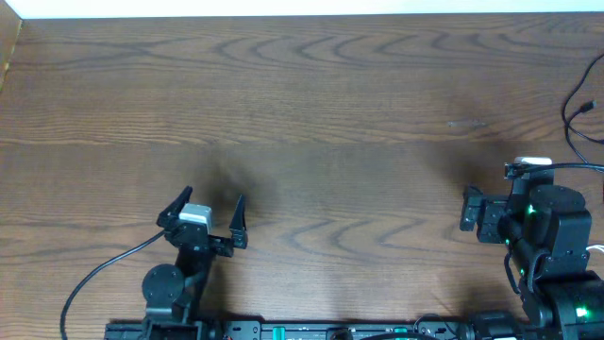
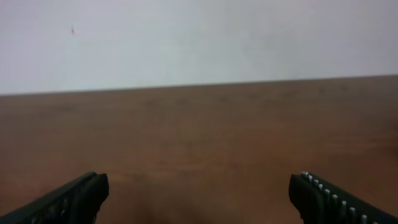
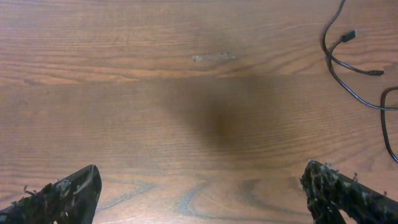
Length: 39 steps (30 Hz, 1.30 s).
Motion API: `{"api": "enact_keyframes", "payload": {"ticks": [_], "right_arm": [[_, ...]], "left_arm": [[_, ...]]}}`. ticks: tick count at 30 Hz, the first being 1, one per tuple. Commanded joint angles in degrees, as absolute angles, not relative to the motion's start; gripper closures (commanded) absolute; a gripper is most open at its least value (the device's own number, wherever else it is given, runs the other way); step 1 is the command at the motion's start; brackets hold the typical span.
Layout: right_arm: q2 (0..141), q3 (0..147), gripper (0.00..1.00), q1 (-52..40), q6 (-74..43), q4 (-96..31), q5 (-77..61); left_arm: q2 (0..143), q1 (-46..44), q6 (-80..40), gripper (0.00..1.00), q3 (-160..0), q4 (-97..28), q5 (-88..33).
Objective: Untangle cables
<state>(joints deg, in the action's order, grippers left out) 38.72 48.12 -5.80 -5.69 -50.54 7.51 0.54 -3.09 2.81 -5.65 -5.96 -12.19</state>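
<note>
Thin black cables (image 1: 578, 111) lie loose at the table's far right edge, partly cut off by the frame. In the right wrist view they (image 3: 336, 62) curve at the upper right, with small plug ends (image 3: 349, 35) showing. A short white cable is in view at the right edge of the overhead view, beside my right arm. My left gripper (image 1: 207, 210) is open and empty, well above bare wood at the front left, far from the cables; its view (image 2: 199, 190) shows only table and wall. My right gripper (image 1: 510, 196) is open and empty (image 3: 199, 186), in front of and to the left of the cables.
The wooden table (image 1: 311, 113) fills the views. A thicker black robot wire (image 1: 94, 276) trails from the left arm's gripper at the front left. A faint pale scuff (image 3: 213, 57) marks the wood ahead of the right gripper.
</note>
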Motion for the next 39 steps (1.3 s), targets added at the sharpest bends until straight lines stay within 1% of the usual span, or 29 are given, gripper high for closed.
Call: {"api": "enact_keyframes", "payload": {"ticks": [1, 5, 10, 18, 20, 27, 39], "right_arm": [[38.52, 47.99, 0.01, -6.22, -6.39, -50.61, 8.01], [38.52, 47.99, 0.01, -6.22, -6.39, -50.61, 8.01], [38.52, 47.99, 0.01, -6.22, -6.39, -50.63, 8.01], [38.52, 47.99, 0.01, -6.22, -6.39, -50.61, 8.01], [38.52, 47.99, 0.01, -6.22, -6.39, -50.63, 8.01], [38.52, 47.99, 0.01, -6.22, -6.39, -50.63, 8.01], [38.52, 47.99, 0.01, -6.22, -6.39, -50.63, 8.01]], "left_arm": [[0.10, -2.79, 2.33, 0.02, -4.45, -5.39, -13.08], [0.08, -2.79, 2.33, 0.02, -3.18, -4.60, -13.08], [0.08, -2.83, 2.31, 0.02, -0.23, 1.63, -13.08], [0.05, -2.81, 2.35, 0.02, -0.23, 8.54, -12.64], [0.05, -2.81, 2.33, 0.02, -0.23, 7.38, -12.67], [0.05, -2.79, 2.35, 0.02, -0.23, -3.18, -12.14], [0.05, -2.79, 2.37, 0.02, -0.23, -3.14, -11.40]]}}
